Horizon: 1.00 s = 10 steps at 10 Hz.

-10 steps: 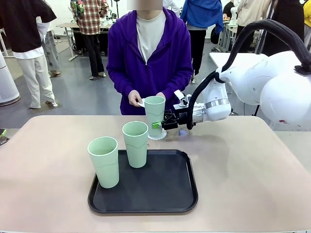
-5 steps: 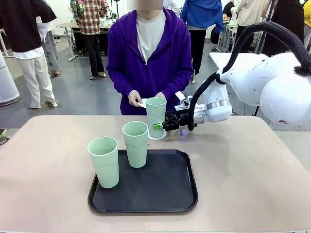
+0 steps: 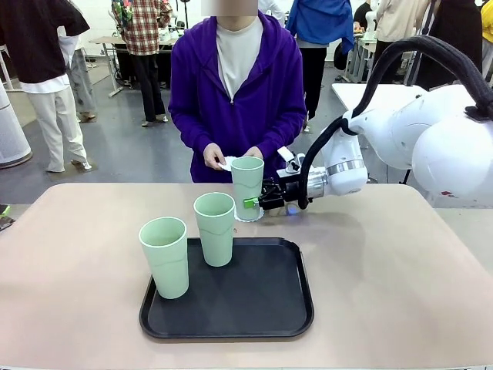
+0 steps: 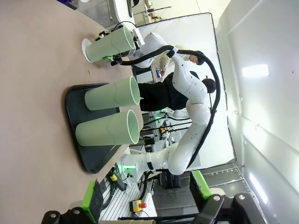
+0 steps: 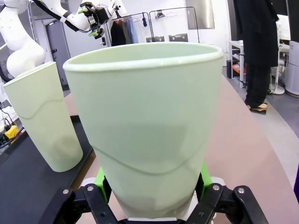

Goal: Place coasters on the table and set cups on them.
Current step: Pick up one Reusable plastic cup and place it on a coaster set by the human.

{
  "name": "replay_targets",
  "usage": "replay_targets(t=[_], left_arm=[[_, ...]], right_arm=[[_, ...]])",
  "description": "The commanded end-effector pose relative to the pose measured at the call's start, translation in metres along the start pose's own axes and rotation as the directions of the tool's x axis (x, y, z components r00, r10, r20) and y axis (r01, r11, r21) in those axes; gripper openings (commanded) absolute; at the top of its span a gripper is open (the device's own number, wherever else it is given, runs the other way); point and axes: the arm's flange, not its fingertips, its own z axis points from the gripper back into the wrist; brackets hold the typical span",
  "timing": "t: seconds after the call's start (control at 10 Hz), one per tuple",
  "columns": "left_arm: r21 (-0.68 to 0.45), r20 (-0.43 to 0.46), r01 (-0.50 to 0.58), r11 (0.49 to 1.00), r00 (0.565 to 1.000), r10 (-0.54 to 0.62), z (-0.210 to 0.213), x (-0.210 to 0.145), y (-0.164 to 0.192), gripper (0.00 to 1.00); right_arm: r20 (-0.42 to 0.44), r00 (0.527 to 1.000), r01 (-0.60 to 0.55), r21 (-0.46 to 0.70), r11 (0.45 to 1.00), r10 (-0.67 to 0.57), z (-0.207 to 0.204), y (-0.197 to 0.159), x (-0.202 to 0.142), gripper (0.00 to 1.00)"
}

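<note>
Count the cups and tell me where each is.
3 cups. Two stand on the tray: one front-left, one behind it. The third stands on a coaster on the table beyond the tray.

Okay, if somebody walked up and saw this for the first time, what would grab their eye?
The right end effector straddles a mint-green cup standing on a lacy white coaster at the far side of the table, right before a person in purple. Nearer, two matching cups stand on a black tray.
</note>
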Motion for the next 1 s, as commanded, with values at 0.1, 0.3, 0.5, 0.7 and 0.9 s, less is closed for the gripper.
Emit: replay_targets(t=[0.1, 0.3, 0.5, 0.7, 0.9], left_arm=[[-0.012, 0.004, 0.013, 1.0, 1.0, -0.013, 0.0017, -0.0004, -0.0015, 1.0], [-0.012, 0.004, 0.013, 1.0, 1.0, -0.013, 0.0017, -0.0004, -0.0015, 1.0], [-0.012, 0.004, 0.013, 1.0, 1.0, -0.013, 0.0017, -0.0004, -0.0015, 1.0], [-0.012, 0.004, 0.013, 1.0, 1.0, -0.013, 0.0017, -0.0004, -0.0015, 1.0], [-0.012, 0.004, 0.013, 1.0, 1.0, -0.013, 0.0017, -0.0004, -0.0015, 1.0]], right_arm=[[0.0, 1.0, 0.007, 0.031, 0.999, -0.007, -0.0001, -0.0073, -0.0011, 1.0], [-0.001, 1.0, 0.011, 0.033, 0.999, -0.011, -0.0011, -0.0081, -0.0011, 1.0], [-0.008, 1.0, 0.011, 0.036, 0.999, -0.01, -0.0016, -0.007, -0.0008, 1.0], [-0.019, 1.0, 0.01, 0.03, 1.0, -0.01, -0.0016, -0.0078, -0.0004, 1.0], [-0.055, 0.998, 0.032, 0.037, 0.999, -0.03, -0.0005, -0.005, 0.0008, 1.0]])
